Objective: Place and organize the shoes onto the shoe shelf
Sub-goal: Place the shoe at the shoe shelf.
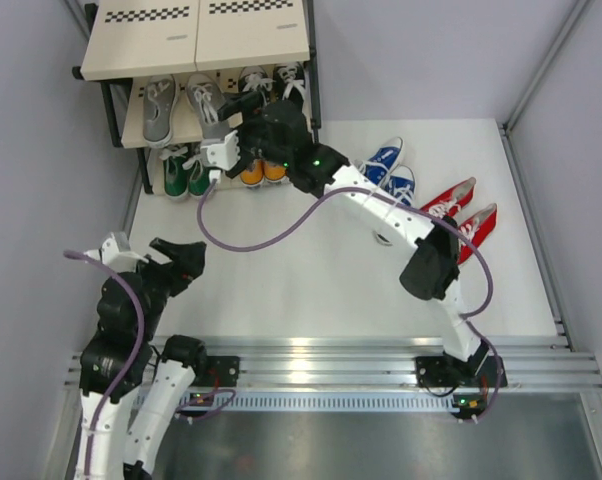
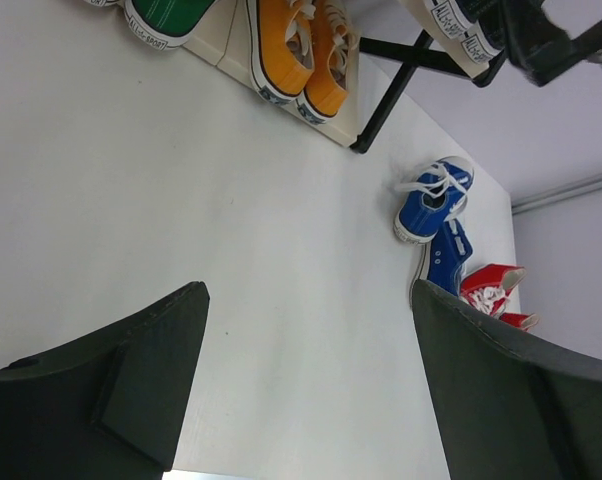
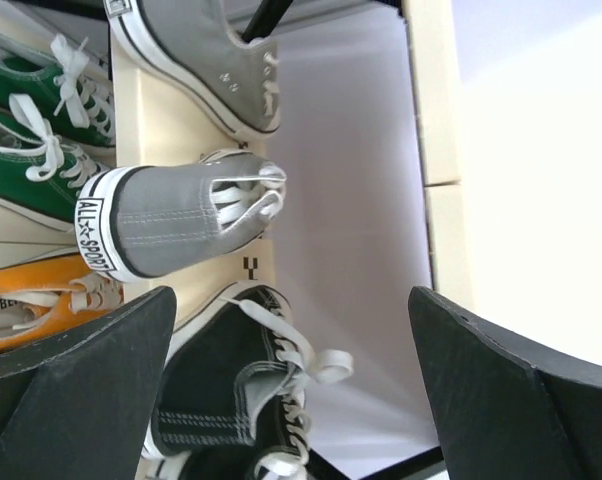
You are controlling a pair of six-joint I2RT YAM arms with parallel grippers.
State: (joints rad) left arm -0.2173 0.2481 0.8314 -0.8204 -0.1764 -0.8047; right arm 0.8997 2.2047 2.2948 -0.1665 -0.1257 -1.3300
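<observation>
Nearest the camera, your left arm is folded at the near-left corner of the table (image 1: pixel 311 280). The left gripper (image 2: pixel 309 295) hangs above the bare surface with its fingers spread wide and nothing between them. Your right arm reaches from its base at the near right across to the far left, where the shoe shelf (image 1: pixel 196 35) stands against the far wall. The right gripper (image 3: pixel 291 300) is at the shelf's middle tier, also wide apart and empty. The right wrist view looks in at one grey shoe (image 3: pixel 171 220) lying heel toward you, with a black shoe (image 3: pixel 231 400) just beside it. From above, you can see the grey pair (image 1: pixel 181 105) on the left of the middle tier and the black pair (image 1: pixel 273 80) on its right, partly hidden by the arm. The green pair (image 1: pixel 186 172) sits on the left of the lowest tier, with the orange pair (image 1: pixel 263 172) beside it on the right. Off the shelf, the blue pair (image 1: pixel 391 170) lies on the table to the right of the rack. The red pair (image 1: pixel 466 212) lies further right and nearer, close beside the blue.
</observation>
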